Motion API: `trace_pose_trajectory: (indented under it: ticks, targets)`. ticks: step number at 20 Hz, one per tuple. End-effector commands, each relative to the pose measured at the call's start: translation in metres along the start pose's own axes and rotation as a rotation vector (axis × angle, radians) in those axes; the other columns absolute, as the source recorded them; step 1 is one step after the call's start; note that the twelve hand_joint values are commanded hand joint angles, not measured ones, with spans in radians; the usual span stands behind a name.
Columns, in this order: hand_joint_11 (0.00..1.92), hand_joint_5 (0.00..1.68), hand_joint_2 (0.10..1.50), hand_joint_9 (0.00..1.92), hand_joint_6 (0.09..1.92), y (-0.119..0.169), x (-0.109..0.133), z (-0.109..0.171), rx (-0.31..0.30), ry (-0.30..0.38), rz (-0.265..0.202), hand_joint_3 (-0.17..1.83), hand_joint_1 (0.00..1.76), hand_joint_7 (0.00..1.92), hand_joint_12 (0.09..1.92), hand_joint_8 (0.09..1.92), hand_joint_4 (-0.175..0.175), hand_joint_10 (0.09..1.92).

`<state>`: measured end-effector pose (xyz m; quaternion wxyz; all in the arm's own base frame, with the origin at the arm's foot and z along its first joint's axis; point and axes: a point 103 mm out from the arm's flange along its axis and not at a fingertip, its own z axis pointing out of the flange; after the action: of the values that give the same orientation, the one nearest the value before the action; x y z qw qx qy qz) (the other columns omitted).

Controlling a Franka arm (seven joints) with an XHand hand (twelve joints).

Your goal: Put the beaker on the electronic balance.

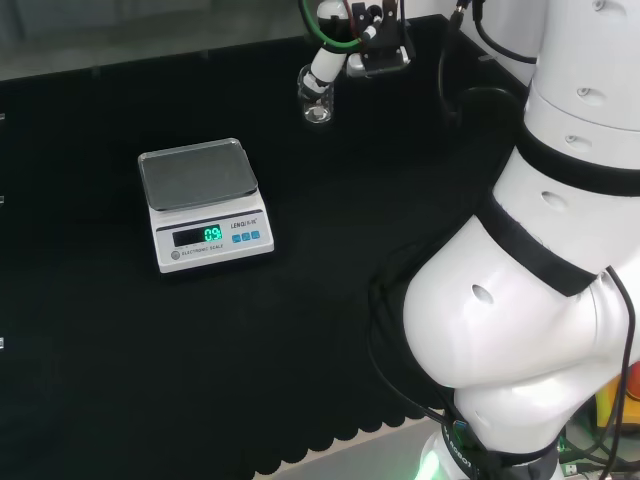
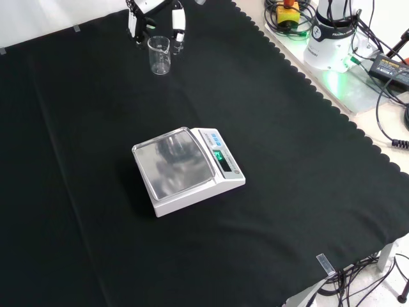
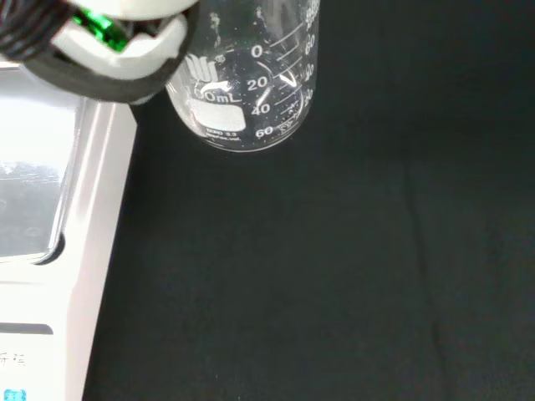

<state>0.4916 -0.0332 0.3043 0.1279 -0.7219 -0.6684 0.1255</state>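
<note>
A small clear glass beaker (image 1: pixel 316 98) with printed graduations is held in the air above the black cloth, far from the arm's base. The hand (image 1: pixel 345 45) holds it between its white fingers. In the front view the fingers (image 2: pixel 179 25) are on either side of the beaker (image 2: pixel 159 55), closed on it. The wrist view has the beaker (image 3: pixel 251 83) close by, beside a white finger (image 3: pixel 117 42). The white electronic balance (image 1: pixel 200 205) with a bare steel pan (image 2: pixel 176 163) sits mid-cloth with its display lit.
The balance's edge (image 3: pixel 50 209) lies near the beaker in the wrist view. In the front view, the arm's base (image 2: pixel 332 32), cables and a power adapter (image 2: pixel 390 64) lie beyond the cloth's scalloped right edge. Open black cloth surrounds the balance.
</note>
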Motion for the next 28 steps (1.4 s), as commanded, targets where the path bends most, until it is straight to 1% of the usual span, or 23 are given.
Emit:
trace_pose_trajectory:
  ticks: [1, 8, 15, 23, 28]
  targets:
    - [1.31, 1.11, 0.60, 1.21, 0.74, 0.007, 0.020, -0.005, 0.006, -0.014, -0.048, 0.56, 0.98, 1.01, 0.78, 0.89, -0.175, 0.37]
    - [1.31, 1.11, 0.60, 1.21, 0.75, 0.025, 0.053, -0.007, 0.010, -0.017, -0.124, 0.56, 0.98, 1.01, 0.79, 0.89, -0.175, 0.37]
    - [1.31, 1.10, 0.60, 1.21, 0.75, 0.046, 0.085, 0.002, 0.030, 0.001, -0.206, 0.56, 0.98, 1.01, 0.79, 0.89, -0.175, 0.37]
    - [1.31, 1.10, 0.60, 1.21, 0.75, 0.067, 0.121, 0.014, 0.051, 0.007, -0.269, 0.56, 0.98, 1.01, 0.79, 0.90, -0.175, 0.37]
    - [1.31, 1.10, 0.60, 1.20, 0.75, 0.080, 0.140, 0.025, 0.070, 0.009, -0.289, 0.57, 0.98, 1.01, 0.79, 0.90, -0.175, 0.37]
